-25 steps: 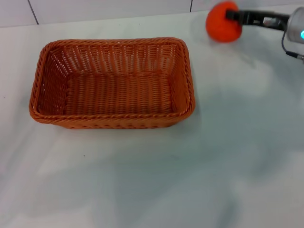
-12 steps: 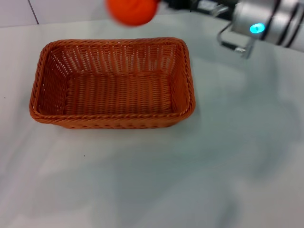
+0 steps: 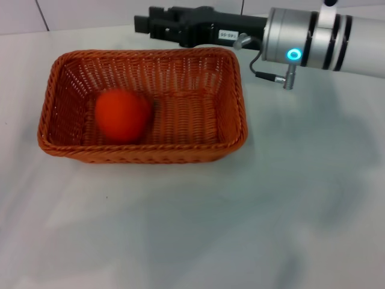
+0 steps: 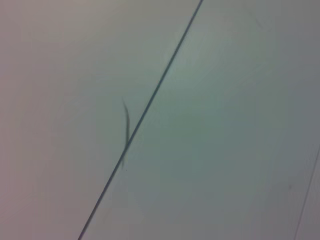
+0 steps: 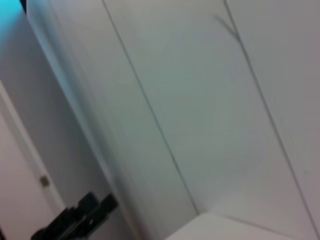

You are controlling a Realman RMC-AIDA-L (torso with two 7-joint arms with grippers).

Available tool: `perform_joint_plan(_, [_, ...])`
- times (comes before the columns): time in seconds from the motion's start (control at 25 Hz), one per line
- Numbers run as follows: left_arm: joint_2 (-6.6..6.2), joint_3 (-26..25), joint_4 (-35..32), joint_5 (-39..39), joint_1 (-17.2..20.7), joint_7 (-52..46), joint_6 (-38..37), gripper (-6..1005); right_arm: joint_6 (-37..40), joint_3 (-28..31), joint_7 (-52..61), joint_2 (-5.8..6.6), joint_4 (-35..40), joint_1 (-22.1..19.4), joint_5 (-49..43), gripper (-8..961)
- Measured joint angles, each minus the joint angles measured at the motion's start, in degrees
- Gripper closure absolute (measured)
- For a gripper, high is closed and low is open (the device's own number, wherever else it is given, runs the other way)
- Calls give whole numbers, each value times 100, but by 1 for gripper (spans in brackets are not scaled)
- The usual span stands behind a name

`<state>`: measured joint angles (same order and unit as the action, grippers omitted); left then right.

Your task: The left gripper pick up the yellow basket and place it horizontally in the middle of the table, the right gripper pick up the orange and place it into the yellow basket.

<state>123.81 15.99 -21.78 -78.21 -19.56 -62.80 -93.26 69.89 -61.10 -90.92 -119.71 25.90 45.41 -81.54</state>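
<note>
The basket (image 3: 231, 90), an orange-brown woven wicker one, lies lengthwise on the white table (image 3: 240, 217) in the head view. The orange (image 3: 122, 115) is inside it, in its left half, slightly blurred. My right gripper (image 3: 144, 24) reaches in from the right, above the basket's far rim, with its black fingers pointing left. It holds nothing and is clear of the orange. Its silver wrist with the blue ring light (image 3: 293, 55) is to the right of the basket. The left gripper is out of view.
Pale wall panels with dark seams rise behind the table's far edge (image 3: 90, 27). Both wrist views show such panels. A dark shape (image 5: 75, 220) shows at a corner of the right wrist view.
My right gripper carried the orange from the far right leftward over the basket and let it go. The orange has dropped into the basket's left half.
</note>
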Motion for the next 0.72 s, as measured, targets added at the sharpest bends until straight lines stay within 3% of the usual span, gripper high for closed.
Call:
perform_joint_plan(0.16, [3, -7, 177, 145, -15, 45, -6, 324, 67, 31, -256, 5, 22, -326, 689, 508])
perform_joint_plan(0.36, [2, -9, 245, 207, -15, 63, -35, 324, 307, 55, -1275, 7, -2, -1007, 1937, 255])
perform_joint_plan(0.56, [9, -8, 414, 331, 35, 450, -242, 324, 896, 161, -2865, -19, -386, -1702, 3623, 144])
perform_joint_plan(0.72, [11, -54, 834, 492, 63, 1149, -508, 327, 1356, 434, -4230, -11, -1134, -1887, 4869, 122])
